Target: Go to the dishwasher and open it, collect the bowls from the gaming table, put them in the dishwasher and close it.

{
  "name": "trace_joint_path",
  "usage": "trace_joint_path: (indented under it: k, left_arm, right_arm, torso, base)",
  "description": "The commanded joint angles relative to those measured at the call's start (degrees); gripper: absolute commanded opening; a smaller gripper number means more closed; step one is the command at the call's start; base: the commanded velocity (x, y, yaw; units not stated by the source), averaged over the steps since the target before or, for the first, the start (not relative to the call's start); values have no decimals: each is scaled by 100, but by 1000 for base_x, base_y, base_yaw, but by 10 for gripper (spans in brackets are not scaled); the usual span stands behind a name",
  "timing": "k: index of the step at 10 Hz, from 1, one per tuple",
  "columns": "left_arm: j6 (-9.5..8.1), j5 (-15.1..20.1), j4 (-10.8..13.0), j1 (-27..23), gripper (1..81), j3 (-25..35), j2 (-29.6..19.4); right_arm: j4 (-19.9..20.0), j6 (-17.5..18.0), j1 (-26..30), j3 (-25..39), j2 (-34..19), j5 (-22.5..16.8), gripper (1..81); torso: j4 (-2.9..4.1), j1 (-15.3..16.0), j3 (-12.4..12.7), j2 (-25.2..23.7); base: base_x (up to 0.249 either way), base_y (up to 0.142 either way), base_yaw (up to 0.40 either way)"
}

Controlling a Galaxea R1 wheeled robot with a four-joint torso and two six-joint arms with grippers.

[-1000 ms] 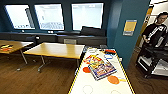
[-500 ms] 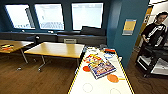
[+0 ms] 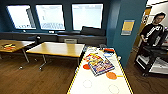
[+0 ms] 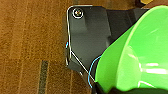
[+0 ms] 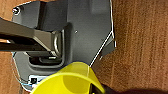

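Note:
The gaming table (image 3: 98, 85), white-topped with a yellow rim, runs away from me at the lower middle of the head view. On it lie flat orange discs (image 3: 111, 75) and a colourful game box (image 3: 100, 63). A bright lime green bowl (image 4: 140, 50) hangs close over the wood floor in the left wrist view, with my left gripper (image 4: 107, 88) shut on its rim. A yellow bowl (image 5: 67, 80) hangs the same way in the right wrist view, with my right gripper (image 5: 100, 90) shut on it. The dishwasher is out of view.
Two wood-topped tables (image 3: 56, 48) stand to the left on a wood floor, in front of a dark bench under the windows. A blue wall corner (image 3: 125, 37) rises right of the gaming table. A person (image 3: 152, 30) stands at a black cart (image 3: 152, 60) on the far right.
The whole head picture has shifted a little, so the camera moved slightly. The things on the gaming table lie as before.

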Motion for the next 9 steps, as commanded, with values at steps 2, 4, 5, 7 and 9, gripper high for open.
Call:
trace_joint_path:
  k: [2,4,5,7,9]
  left_arm:
    - [44,228,82,-149,10,-56,-92]
    - [44,228,82,-149,10,-56,-92]
    - [44,228,90,-149,10,-56,-83]
    - [44,236,126,-149,10,-56,-74]
    - [44,236,126,-149,10,-91,-66]
  right_arm:
    - [-64,-15,125,-30,-61,-297,10]
    - [-64,-15,125,-48,-61,-297,10]
    - [-64,-15,116,-56,-61,-297,10]
    - [-64,-15,125,-56,-61,-289,10]
    - [-64,-15,134,-65,-69,-288,10]
  torso:
    - [0,-5,2,-2]
    - [0,-6,2,-4]
    - [0,-6,2,-4]
    - [0,-6,5,-4]
    - [0,-6,5,-4]
  base:
    - [-105,0,0]
    - [-107,0,0]
    - [-108,0,0]
    - [-110,0,0]
    - [-112,0,0]
